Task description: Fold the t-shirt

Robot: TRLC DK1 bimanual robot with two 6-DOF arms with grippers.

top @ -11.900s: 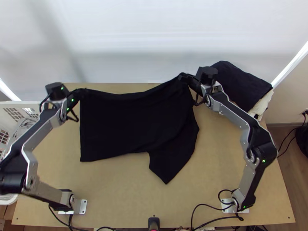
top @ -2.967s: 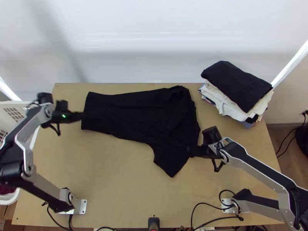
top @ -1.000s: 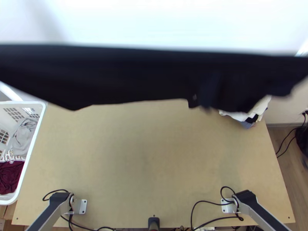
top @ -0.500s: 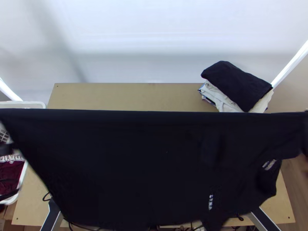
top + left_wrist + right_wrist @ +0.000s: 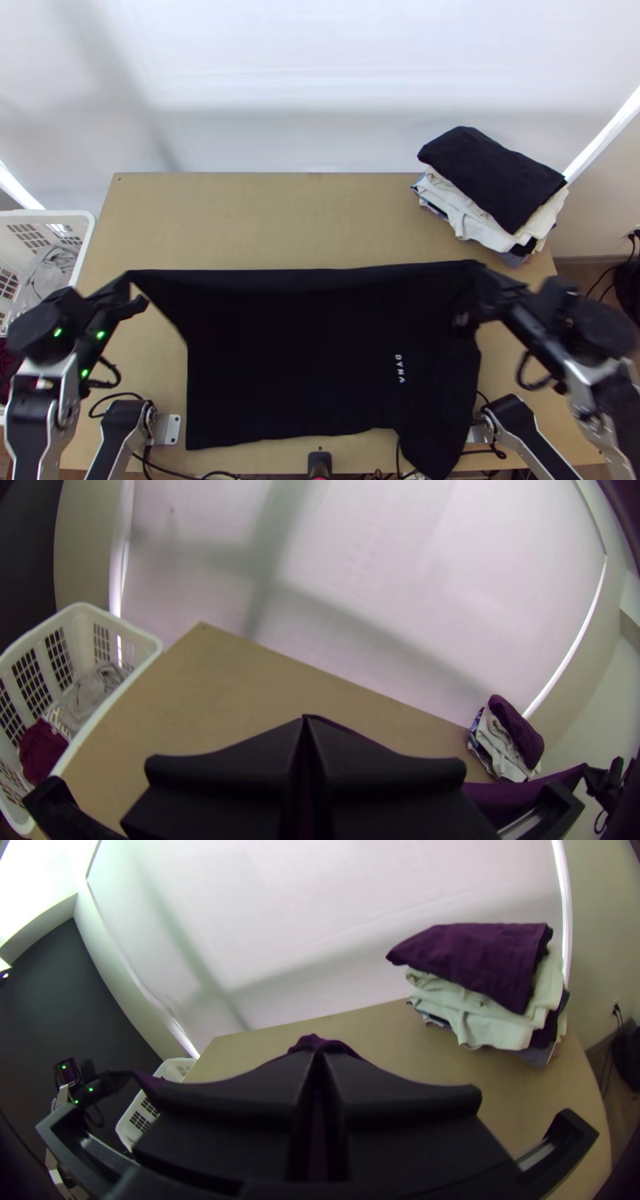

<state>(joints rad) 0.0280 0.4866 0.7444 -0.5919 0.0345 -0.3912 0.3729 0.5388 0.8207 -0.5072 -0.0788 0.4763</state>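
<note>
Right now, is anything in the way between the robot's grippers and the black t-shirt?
Nothing visible is in the way. The left gripper and right gripper are shut on the t-shirt, one near each end of its far edge.

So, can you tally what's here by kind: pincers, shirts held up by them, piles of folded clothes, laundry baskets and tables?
Pincers: 2, the left pincer and the right pincer
Held shirts: 1, the black shirt
Piles of folded clothes: 1, the pile
Laundry baskets: 1, the white basket
Tables: 1, the wooden table
Total: 6
</note>
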